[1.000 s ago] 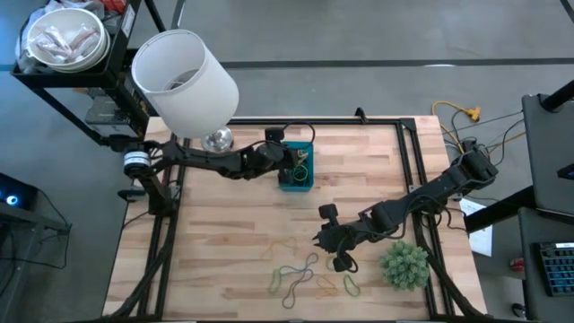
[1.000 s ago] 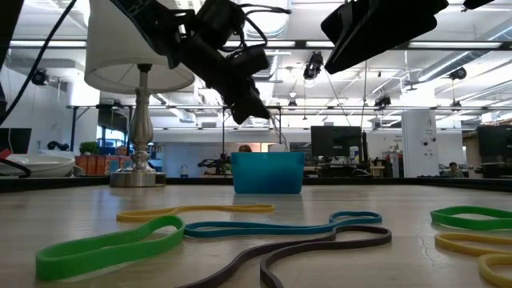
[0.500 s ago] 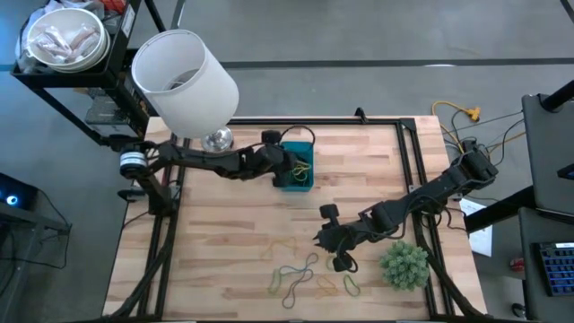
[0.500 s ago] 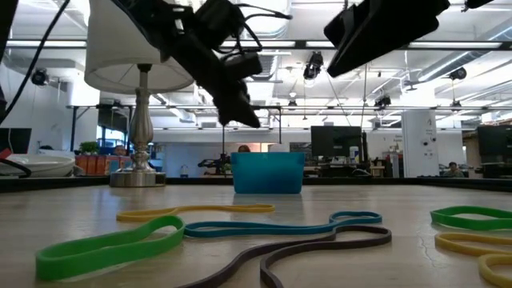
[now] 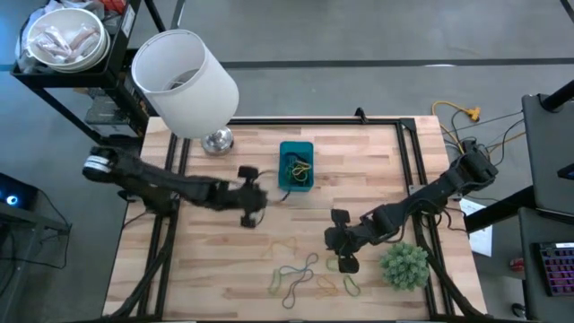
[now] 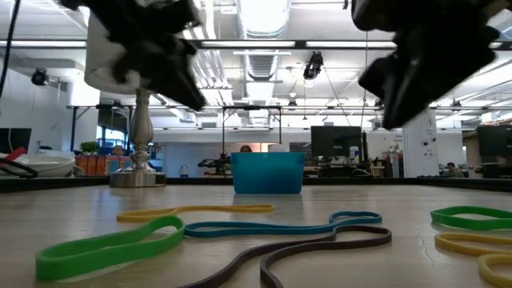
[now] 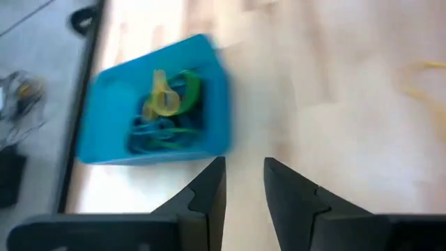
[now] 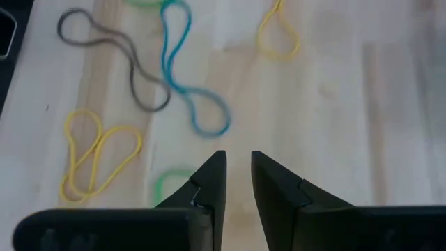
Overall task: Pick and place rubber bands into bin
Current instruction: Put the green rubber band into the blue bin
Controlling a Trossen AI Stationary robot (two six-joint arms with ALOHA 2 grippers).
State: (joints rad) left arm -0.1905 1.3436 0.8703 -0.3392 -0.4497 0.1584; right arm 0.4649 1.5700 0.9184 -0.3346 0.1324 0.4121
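The blue bin [image 5: 296,148] stands at the far middle of the table and holds green, yellow and teal rubber bands [image 7: 167,104]. More rubber bands [image 5: 300,269] lie loose on the near middle of the table: green, teal, dark and yellow loops [image 8: 188,70]. My left gripper [image 5: 256,199] hovers left of and nearer than the bin, empty, with a narrow gap between its fingers [image 7: 244,181]. My right gripper [image 5: 334,244] hangs over the far right part of the loose bands, also empty and narrowly open [image 8: 238,174].
A white lampshade [image 5: 184,81] on a metal stand rises at the far left corner. A fuzzy green plant ball [image 5: 404,265] sits at the near right, close to my right arm. Bare wood lies between the bin and the loose bands [image 6: 196,210].
My left gripper has drawn back from above the bin toward the table's left and near edge, and its arm has swung down the left side. The bands in the bin stay there. My right gripper has shifted a little toward the right and downward.
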